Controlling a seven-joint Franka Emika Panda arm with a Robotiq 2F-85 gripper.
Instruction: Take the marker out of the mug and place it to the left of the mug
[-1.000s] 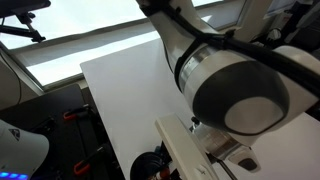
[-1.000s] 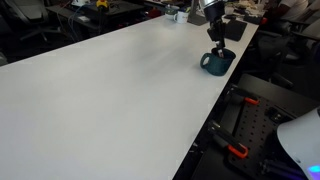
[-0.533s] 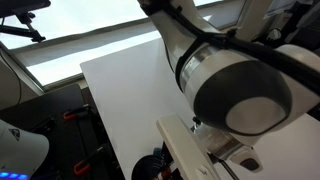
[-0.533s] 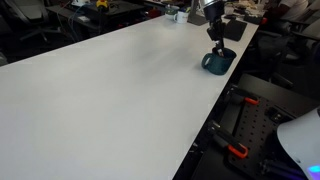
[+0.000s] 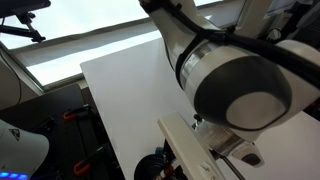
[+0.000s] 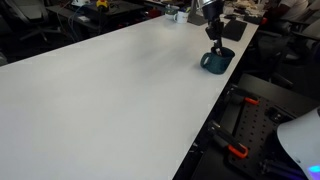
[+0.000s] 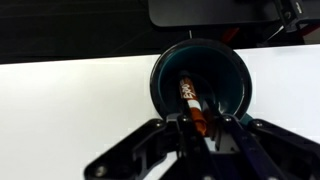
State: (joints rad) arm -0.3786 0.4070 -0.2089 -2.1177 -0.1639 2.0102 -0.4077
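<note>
Wrist view looks straight down into the small round dark mug point(image 7: 238, 80), which stands on the plain white tabletop point(image 7: 60, 110) close to its far edge, with a black box-like object point(image 7: 220, 10) just beyond. The thin reddish-orange marker with a pale section point(image 7: 188, 95) is inside the mug, leaning so that its pale part points down into the dark interior and its orange end rises toward the camera. The black two-fingered gripper point(image 7: 201, 125) is lowered over the mug's near rim, its fingers drawn together and clenched on the marker's orange upper end. In an exterior view the mug point(image 6: 215, 63) sits near the far corner of the tabletop point(image 6: 110, 90), upright, with the gripper point(image 6: 215, 45) directly above it and reaching into its mouth; the marker is too small to make out there. In an exterior view the large grey-and-white joint of the robot arm point(image 5: 240, 90) fills the foreground and hides the grasp.
</note>
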